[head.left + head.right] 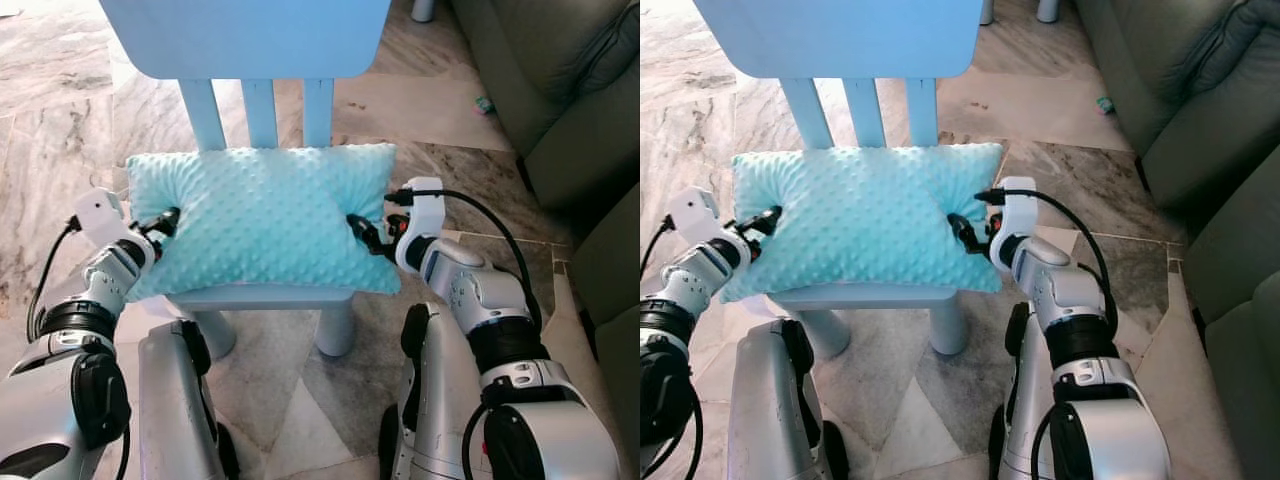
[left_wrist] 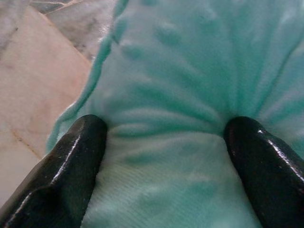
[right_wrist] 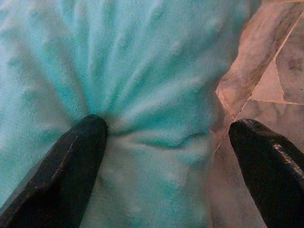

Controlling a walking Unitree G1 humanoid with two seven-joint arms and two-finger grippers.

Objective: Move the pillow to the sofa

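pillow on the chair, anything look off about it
The mint pillow overhangs the small blue chair's seat on both sides. It puckers where the left gripper and right gripper press in. Nothing looks torn.

- Two black fingers [image 2: 61, 166] of the left gripper [image 2: 166, 161], spread wide and pressed into a mint-green pillow [image 2: 190, 71].
- Pillow fabric bulging between them, puckered into radiating folds at each fingertip.
- Raised dots across the plush surface, blurred at this close range.
- Marbled tan floor tiles [image 2: 33, 80] past the pillow's edge, crossed by thin grout lines.
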